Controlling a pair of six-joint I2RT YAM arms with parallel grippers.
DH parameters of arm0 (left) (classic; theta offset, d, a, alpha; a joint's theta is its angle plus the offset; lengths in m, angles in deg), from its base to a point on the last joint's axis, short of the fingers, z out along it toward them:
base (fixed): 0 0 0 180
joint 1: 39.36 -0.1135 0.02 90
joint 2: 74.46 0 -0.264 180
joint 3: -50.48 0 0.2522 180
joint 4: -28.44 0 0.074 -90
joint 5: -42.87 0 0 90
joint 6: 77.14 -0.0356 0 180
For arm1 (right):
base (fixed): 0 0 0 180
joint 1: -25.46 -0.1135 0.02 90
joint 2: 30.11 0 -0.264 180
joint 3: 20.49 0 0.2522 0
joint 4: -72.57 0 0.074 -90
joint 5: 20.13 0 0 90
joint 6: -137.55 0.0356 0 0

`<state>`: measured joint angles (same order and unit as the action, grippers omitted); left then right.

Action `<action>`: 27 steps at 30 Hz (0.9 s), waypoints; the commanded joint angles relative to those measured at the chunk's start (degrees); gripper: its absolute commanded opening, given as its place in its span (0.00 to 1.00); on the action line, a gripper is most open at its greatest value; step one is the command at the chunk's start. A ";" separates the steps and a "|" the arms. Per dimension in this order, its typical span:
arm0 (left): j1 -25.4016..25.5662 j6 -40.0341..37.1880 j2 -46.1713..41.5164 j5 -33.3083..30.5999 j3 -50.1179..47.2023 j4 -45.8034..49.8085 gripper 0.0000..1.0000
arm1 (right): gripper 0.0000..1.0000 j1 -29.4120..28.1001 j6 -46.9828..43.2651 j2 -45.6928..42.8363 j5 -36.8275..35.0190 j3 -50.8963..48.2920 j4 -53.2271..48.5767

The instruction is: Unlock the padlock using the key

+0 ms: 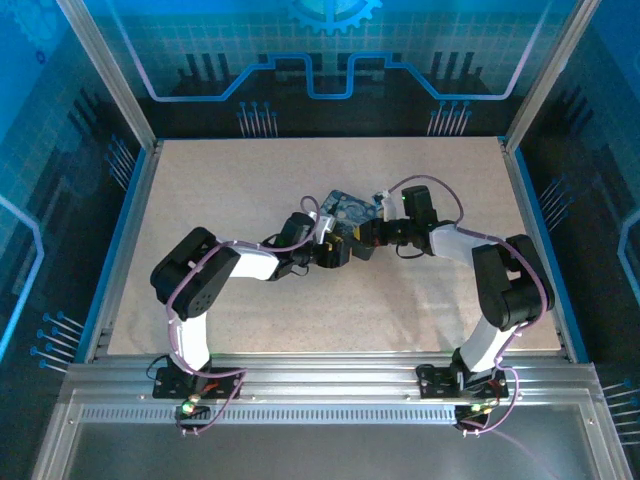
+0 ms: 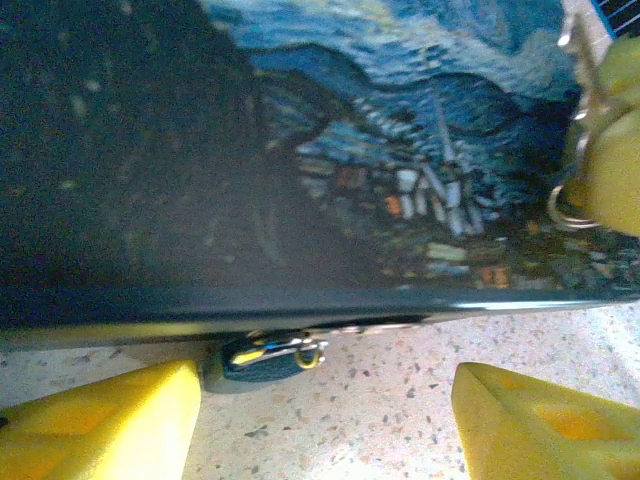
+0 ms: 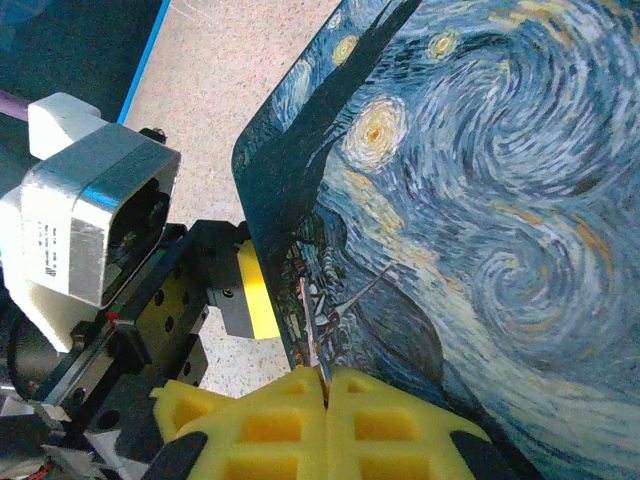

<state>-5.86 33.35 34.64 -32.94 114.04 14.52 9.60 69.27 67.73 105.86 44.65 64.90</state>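
Note:
The small dark-blue padlock (image 2: 262,358) lies on the table against the lower front edge of the starry-night tin (image 2: 330,150), its silvery shackle pointing right. My left gripper (image 2: 325,400) is open. Its yellow fingers (image 2: 100,425) flank the padlock, which sits right beside the left fingertip and well away from the right one. My right gripper (image 3: 325,385) is shut on the thin key (image 3: 312,325), whose blade sticks out over the tin's lid (image 3: 470,200). Both grippers meet at the tin (image 1: 345,208) in the top view.
The right gripper's yellow pad (image 2: 615,130) with a small key ring (image 2: 565,205) hangs at the tin's right end. The left gripper's black body and yellow pad (image 3: 258,295) stand close beside the tin's edge. Speckled table (image 1: 250,180) stretches all round, inside framed walls.

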 commanded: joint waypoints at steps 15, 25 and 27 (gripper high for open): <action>0.20 -6.33 -3.52 -8.11 -2.37 0.51 0.71 | 0.00 -2.32 0.59 2.70 -3.79 0.20 -6.00; -0.17 -7.47 -5.43 -9.17 -3.36 1.23 0.73 | 0.00 -2.33 0.08 1.93 -4.79 0.04 -6.79; -0.22 -7.56 -5.36 -8.76 -3.32 1.15 0.73 | 0.00 -2.33 -0.30 1.65 -5.02 0.04 -7.12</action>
<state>-5.86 27.43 30.92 -41.20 111.64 14.96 8.36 69.62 67.79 103.70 45.39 63.87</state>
